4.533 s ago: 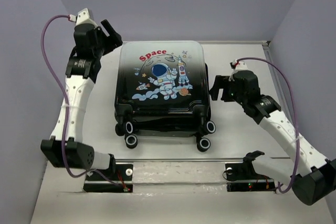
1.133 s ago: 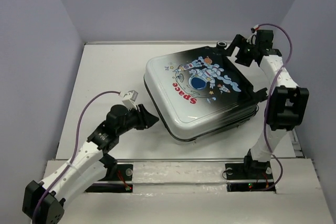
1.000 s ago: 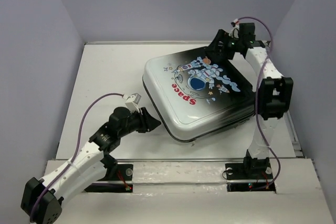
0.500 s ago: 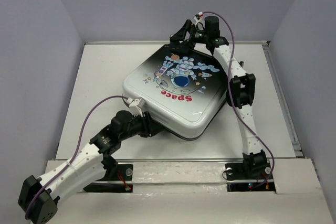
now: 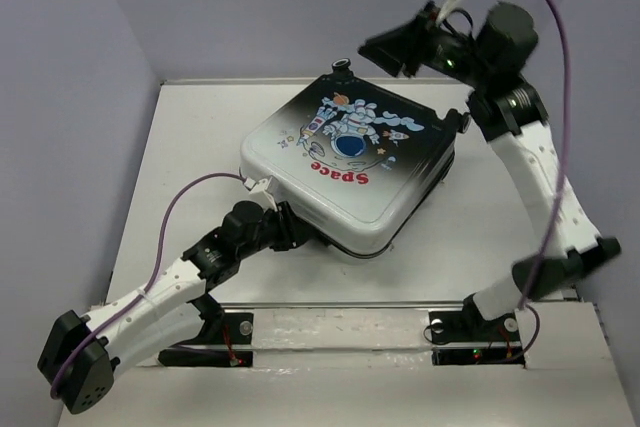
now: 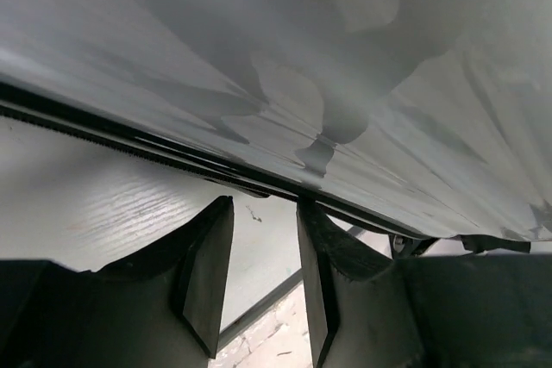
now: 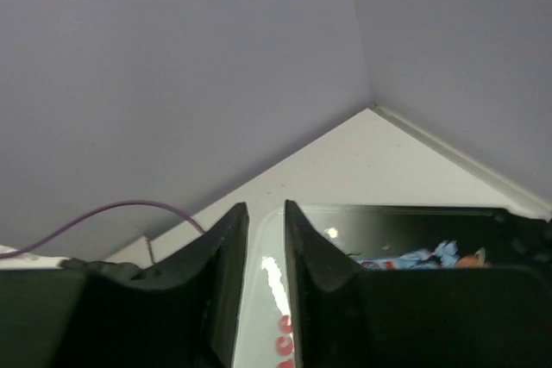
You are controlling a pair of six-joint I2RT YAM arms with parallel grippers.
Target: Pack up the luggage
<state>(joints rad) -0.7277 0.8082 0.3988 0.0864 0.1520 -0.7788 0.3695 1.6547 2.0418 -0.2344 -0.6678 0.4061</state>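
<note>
Left gripper [image 5: 289,232], nearest the arm bases, sits low against the near-left edge of the luggage [image 5: 350,162]. In the left wrist view its fingers [image 6: 210,273] stand partly apart with only bare table [image 5: 200,147] showing through the gap. Their tips reach the dark zip seam [image 6: 129,131] under the white shell, so it grips nothing that can be seen. The suitcase lies flat on the table a little right of centre, both halves closed together, with the astronaut print [image 5: 348,137] facing up. No clothing or other item lies loose around it, so the filling and closing look done. Whether the zip is run all the way round cannot be told from these views; that, and perhaps standing the case up, is what seems left. It sits turned on a diagonal. Two black wheels, one at the far corner [image 5: 341,65] and one at the right corner [image 5: 465,123], mark the bottom end, which points far and right. The white end by the red "Space" lettering [image 5: 345,173] points near and left at the left arm, so I judge the long axis to run near-left to far-right. Farthest off, the right gripper [image 5: 385,47] hangs raised over the far corner, clear of the shell, its jaws a narrow slot apart with nothing between them.
</note>
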